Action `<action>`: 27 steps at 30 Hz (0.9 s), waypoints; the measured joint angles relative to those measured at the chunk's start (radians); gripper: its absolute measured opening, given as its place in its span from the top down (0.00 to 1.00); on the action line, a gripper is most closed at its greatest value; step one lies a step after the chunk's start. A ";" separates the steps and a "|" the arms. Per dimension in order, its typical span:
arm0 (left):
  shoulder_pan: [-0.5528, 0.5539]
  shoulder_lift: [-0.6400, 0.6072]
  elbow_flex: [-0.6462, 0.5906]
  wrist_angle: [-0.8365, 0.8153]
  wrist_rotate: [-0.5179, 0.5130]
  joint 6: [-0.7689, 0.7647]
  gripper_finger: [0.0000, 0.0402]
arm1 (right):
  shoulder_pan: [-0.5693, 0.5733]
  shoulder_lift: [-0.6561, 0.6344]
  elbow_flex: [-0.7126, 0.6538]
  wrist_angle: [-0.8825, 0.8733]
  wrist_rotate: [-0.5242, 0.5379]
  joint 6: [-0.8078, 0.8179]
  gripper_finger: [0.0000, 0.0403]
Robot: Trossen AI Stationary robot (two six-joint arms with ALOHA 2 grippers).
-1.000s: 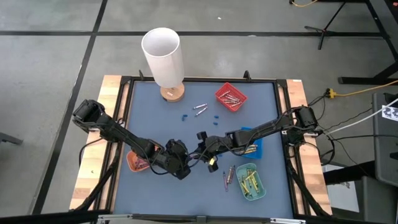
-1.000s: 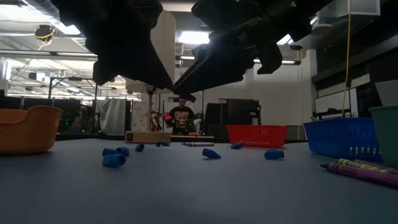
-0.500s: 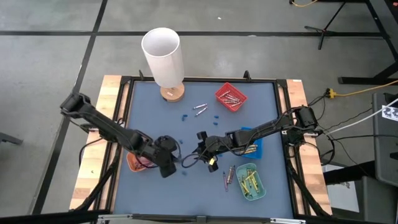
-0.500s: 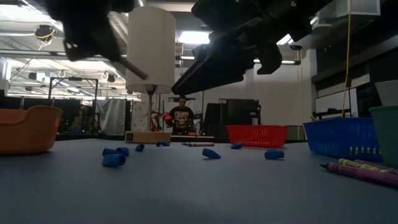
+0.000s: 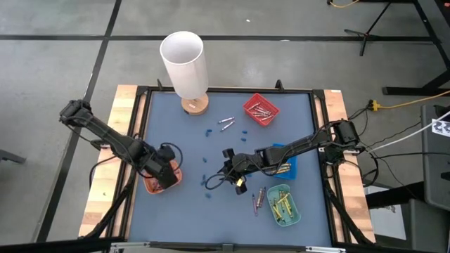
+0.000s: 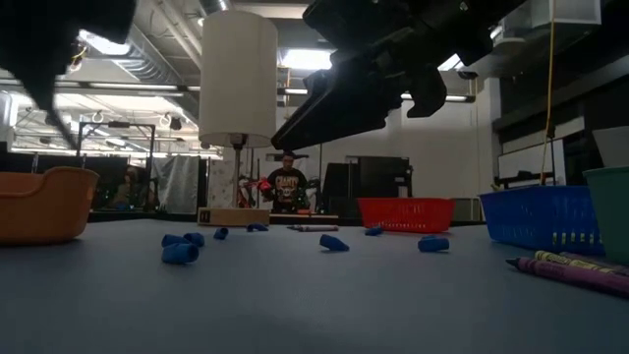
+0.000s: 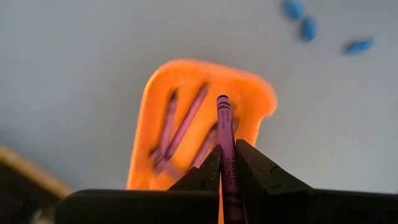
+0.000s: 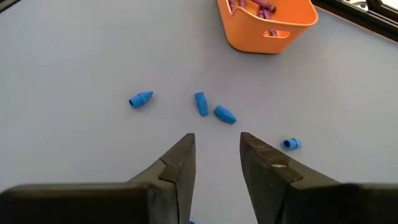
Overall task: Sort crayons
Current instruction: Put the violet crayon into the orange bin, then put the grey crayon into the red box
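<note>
My left gripper [image 5: 166, 176] hangs over the orange tray [image 5: 150, 184] at the table's near left, shut on a purple crayon [image 7: 224, 134]. The tray [image 7: 186, 81] holds several purple crayons lying flat on its bottom. Near the table's middle my right gripper [image 8: 217, 140] stands open above the mat [image 5: 218, 176], with nothing between its fingers. Loose purple crayons [image 5: 259, 199] lie flat near the teal tray, and two silver ones [image 5: 225, 122] lie at the far middle. My left gripper pinches the purple crayon's shaft [image 7: 226, 163] between its two fingers, which point steeply down and lie along the crayon. The crayon's free end [image 7: 222, 99] sticks out past the fingertips, clear above the orange tray.
A red tray [image 5: 261, 109] with silver crayons stands at the far right, a blue tray [image 5: 288, 160] under the right arm, a teal tray [image 5: 283, 204] with yellow crayons near right. A tall white cylinder on a wooden foot [image 5: 184, 63] stands far left. Blue bits [image 8: 208, 107] lie scattered mid-table.
My left gripper has gone from the table's middle toward the left edge and up, tipping to point more steeply down, and now hangs over the orange tray, still shut on the purple crayon it carries.
</note>
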 joint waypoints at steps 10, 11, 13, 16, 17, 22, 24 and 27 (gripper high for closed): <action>-0.067 0.004 0.000 -0.041 0.031 -0.008 0.96 | -0.017 0.000 0.003 0.000 0.274 0.030 0.69; -0.068 0.005 0.000 -0.041 0.031 -0.008 0.96 | -0.027 0.000 0.010 -0.006 0.303 0.054 0.69; -0.067 0.005 0.000 -0.043 0.028 -0.008 0.94 | -0.053 0.000 0.023 -0.007 0.325 0.100 0.69; -0.067 0.007 0.000 -0.045 0.015 -0.023 0.88 | -0.103 0.000 0.046 -0.025 0.330 0.159 0.69; -0.067 0.007 0.000 -0.045 0.006 -0.032 0.86 | -0.121 0.000 0.058 -0.039 0.330 0.170 0.69; -0.066 0.007 0.000 -0.043 -0.002 -0.034 0.77 | -0.220 0.000 0.103 -0.157 0.286 0.162 0.69; -0.066 0.007 0.000 -0.042 -0.002 -0.034 0.75 | -0.261 0.000 0.111 -0.206 0.222 0.127 0.69; -0.066 0.007 0.000 -0.038 -0.006 -0.034 0.74 | -0.323 0.000 0.114 -0.270 0.121 0.087 0.69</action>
